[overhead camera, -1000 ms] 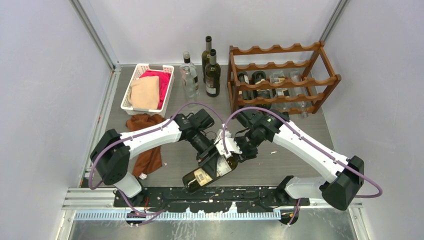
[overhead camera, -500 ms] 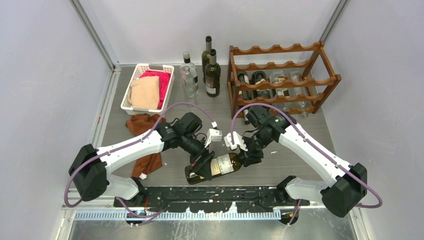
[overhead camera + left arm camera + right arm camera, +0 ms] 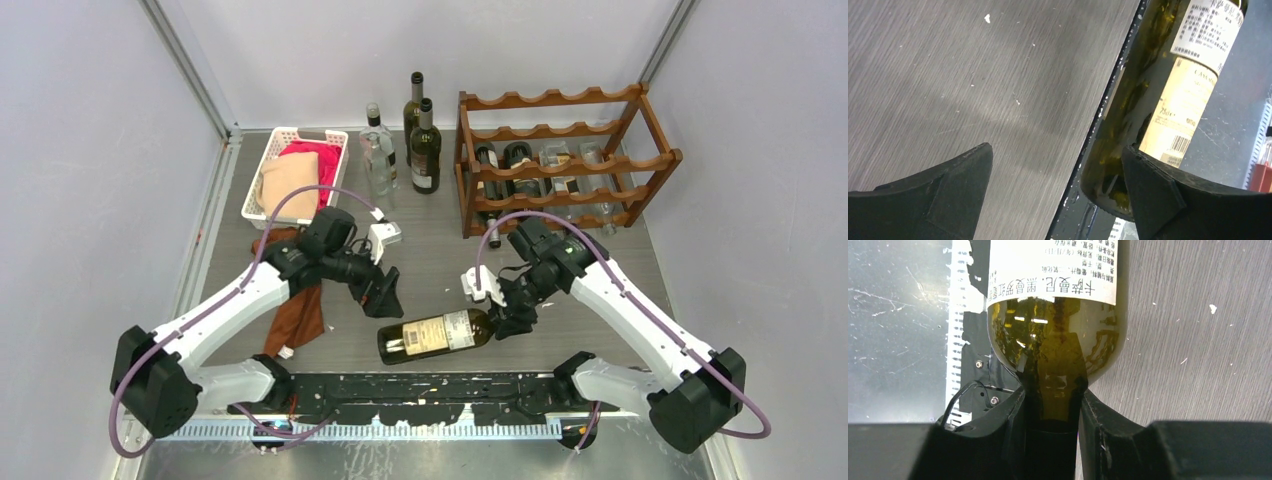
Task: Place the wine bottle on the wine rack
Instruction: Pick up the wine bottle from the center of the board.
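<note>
Two arms reach out from the near edge of the table [image 3: 590,320], and closest to us, just ahead of their bases, we see the wine bottle [image 3: 435,335] lying on its side, base to the left and neck to the right. It is dark green glass with a pale label. In the wrist views its body crosses the near edge of the table top; we cannot tell whether it rests there or hangs clear.

At the bottle's right end, the right gripper [image 3: 499,321] is clamped on the neck. Its own camera shows the black fingers [image 3: 1015,415] pressed to either side of the glass, the shoulder and label of the bottle [image 3: 1053,330] beyond them.

Slightly farther back and to the left, the left gripper [image 3: 386,296] is apart from the bottle, its jaws spread wide and holding nothing. Through its camera we see bare table between the fingers [image 3: 968,175], with the bottle's base [image 3: 1148,100] by the right one.

Beneath that arm lies a brown cloth [image 3: 300,315]. Farther back stand a white basket [image 3: 300,131] with pink and tan cloths, two clear bottles [image 3: 377,160] and two dark bottles [image 3: 425,150] upright. Rightmost at the back is the wine rack [image 3: 552,98], well apart from the gripped bottle, with several bottles lying in its lower tier.
</note>
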Robot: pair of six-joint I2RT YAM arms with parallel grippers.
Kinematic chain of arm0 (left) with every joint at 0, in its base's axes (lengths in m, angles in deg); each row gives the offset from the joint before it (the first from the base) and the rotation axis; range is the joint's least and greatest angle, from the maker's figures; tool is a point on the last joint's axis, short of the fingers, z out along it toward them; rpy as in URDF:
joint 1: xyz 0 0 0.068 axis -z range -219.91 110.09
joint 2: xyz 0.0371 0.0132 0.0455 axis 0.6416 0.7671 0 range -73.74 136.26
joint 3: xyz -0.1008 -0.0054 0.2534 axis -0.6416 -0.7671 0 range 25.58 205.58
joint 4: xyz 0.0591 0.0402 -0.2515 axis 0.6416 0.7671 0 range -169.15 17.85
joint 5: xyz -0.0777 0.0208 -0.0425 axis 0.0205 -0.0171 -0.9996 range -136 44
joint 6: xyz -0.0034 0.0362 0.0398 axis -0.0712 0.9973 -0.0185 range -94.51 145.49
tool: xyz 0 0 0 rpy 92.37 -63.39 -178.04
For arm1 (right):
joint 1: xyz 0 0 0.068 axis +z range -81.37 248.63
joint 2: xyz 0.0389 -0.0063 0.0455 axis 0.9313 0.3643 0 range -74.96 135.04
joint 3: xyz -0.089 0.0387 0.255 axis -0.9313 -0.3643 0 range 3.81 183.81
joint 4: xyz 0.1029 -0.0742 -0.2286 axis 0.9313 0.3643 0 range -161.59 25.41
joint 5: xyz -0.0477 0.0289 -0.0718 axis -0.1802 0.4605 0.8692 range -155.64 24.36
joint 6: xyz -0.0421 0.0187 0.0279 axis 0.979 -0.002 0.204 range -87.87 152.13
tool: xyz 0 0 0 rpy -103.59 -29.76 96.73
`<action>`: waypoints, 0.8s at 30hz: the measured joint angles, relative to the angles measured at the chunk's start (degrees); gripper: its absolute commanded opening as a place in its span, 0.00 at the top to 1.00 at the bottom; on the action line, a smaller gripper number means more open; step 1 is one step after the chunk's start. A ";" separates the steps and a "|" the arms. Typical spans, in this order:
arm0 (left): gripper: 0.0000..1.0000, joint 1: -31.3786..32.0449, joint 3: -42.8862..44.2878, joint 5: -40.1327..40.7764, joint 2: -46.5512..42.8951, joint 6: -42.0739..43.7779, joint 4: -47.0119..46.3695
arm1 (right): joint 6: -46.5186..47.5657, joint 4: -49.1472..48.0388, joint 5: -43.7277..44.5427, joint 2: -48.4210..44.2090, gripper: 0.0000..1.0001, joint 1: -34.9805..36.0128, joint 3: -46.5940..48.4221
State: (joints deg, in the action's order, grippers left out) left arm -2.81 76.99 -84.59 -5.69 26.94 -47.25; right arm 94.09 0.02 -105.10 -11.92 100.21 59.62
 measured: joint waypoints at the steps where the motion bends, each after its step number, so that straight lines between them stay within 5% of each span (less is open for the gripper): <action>1: 0.03 -0.55 -0.50 0.61 -0.90 -0.79 -0.04 | -0.17 0.00 -0.42 -0.46 0.99 -0.57 -0.11; 14: 0.04 -0.68 -5.07 23.89 -24.94 -2.71 -3.76 | -8.17 3.28 -2.36 -2.78 0.99 -17.29 3.04; 24: 0.03 -0.68 -10.45 35.08 -26.77 -0.20 -2.71 | -8.02 15.34 -1.07 -1.27 0.99 -31.41 13.73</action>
State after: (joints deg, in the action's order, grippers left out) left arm -3.48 66.55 -49.50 -32.46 26.75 -49.96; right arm 86.07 15.37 -106.17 -13.19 68.80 73.35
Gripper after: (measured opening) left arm 0.966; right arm 0.411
